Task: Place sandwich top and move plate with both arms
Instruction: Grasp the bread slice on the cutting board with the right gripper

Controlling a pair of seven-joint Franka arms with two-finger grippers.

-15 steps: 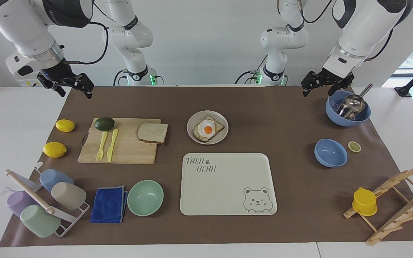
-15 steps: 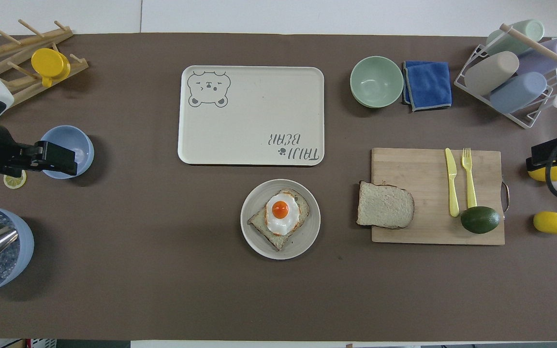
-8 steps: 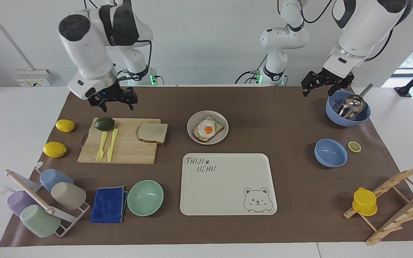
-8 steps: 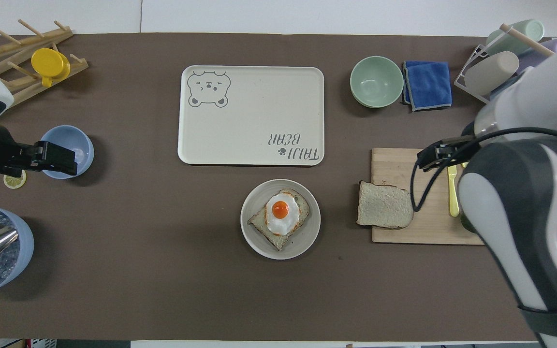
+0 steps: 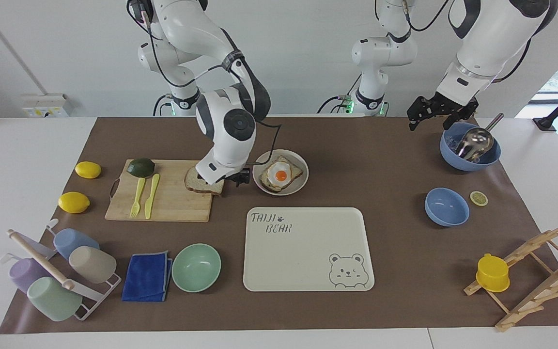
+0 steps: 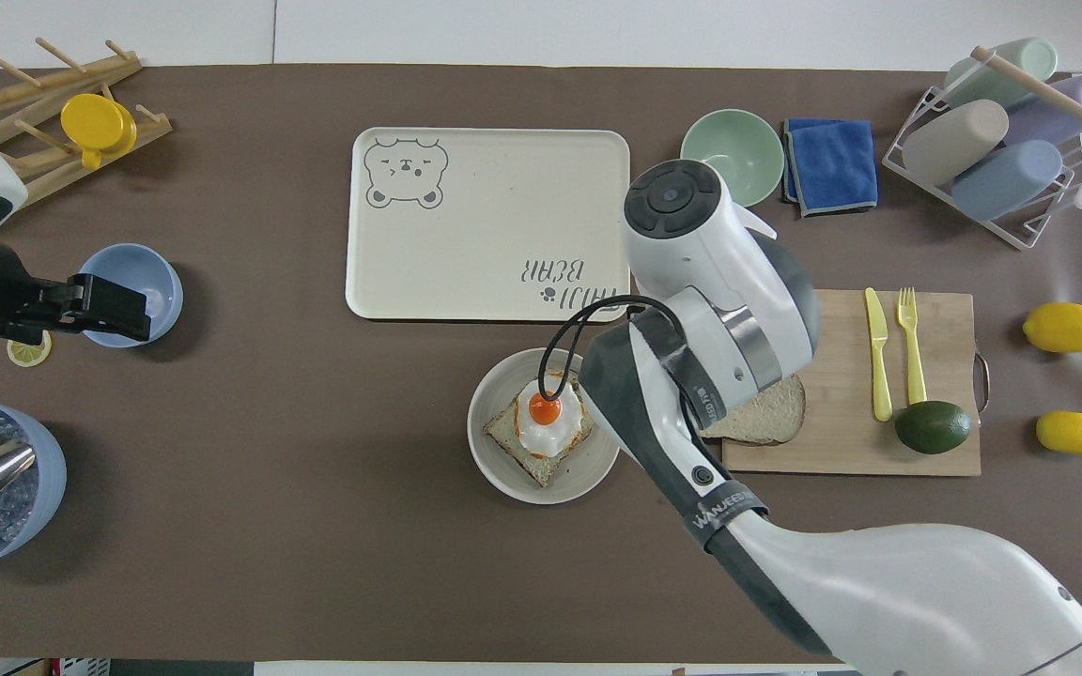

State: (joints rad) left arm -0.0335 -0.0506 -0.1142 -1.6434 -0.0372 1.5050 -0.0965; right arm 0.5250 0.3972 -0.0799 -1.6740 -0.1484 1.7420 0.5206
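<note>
Now right pincer (image 5: 233, 180) hangs over sandwich top (image 5: 196, 182).

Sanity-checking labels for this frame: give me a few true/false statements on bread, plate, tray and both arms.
1. The bread slice lies on the cutting board. True.
2. The plate is on the tray. False: it sits on the mat, nearer to the robots.
3. The right gripper is over the bread's edge. True.
4. The left gripper holds the ladle. False: it waits beside the bowl.
5. The egg toast has a top slice. False: the egg is bare.
</note>
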